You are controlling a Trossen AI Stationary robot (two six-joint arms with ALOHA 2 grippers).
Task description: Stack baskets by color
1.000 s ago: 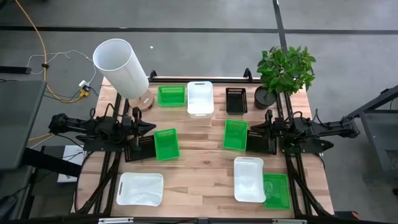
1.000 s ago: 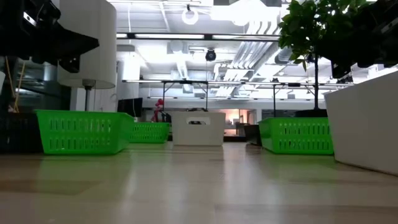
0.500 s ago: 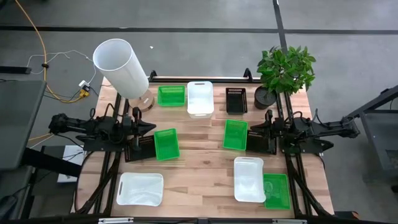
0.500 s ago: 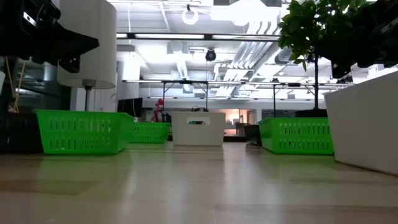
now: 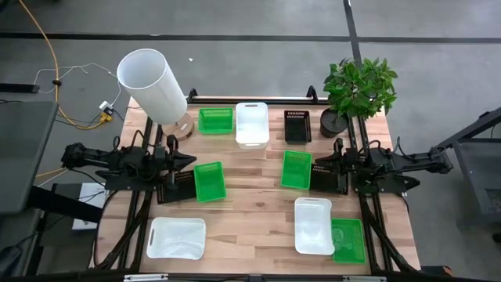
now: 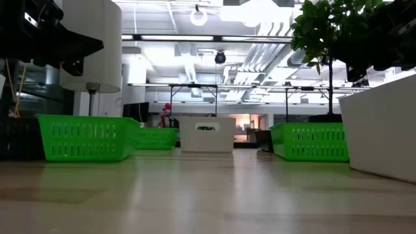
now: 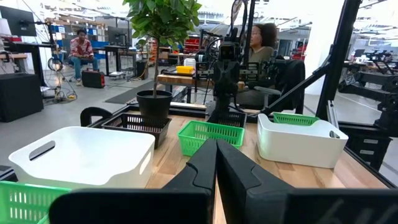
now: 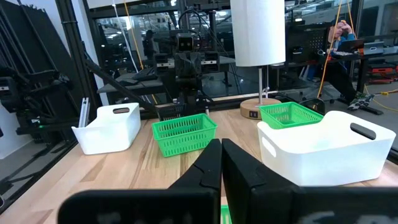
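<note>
Left hand (image 5: 190, 161): at the 9 o'clock edge of the surface (image 5: 250, 211), fingers pressed together, holding nothing.
Right hand (image 5: 317, 166): at the 3 o'clock edge, likewise closed and empty, facing the left one across the middle.
Change: none; over the last second both arms sit exactly as they were and no basket has shifted.
Meaning: my read is that sorting has not begun, or the arms are parked between steps.
Green baskets: one at 12 o'clock (image 5: 215, 120), one left of centre (image 5: 209, 181), one right of centre (image 5: 296, 169), one at 5 o'clock (image 5: 348, 240) tucked partly under a white one.
White baskets: 12 o'clock (image 5: 252, 123), 7 o'clock (image 5: 177, 237), 5 o'clock (image 5: 313, 225).
Black baskets: 1 o'clock (image 5: 297, 125); one lies under each hand.
Stacks: none completed by colour, apart from that green-white overlap.
</note>
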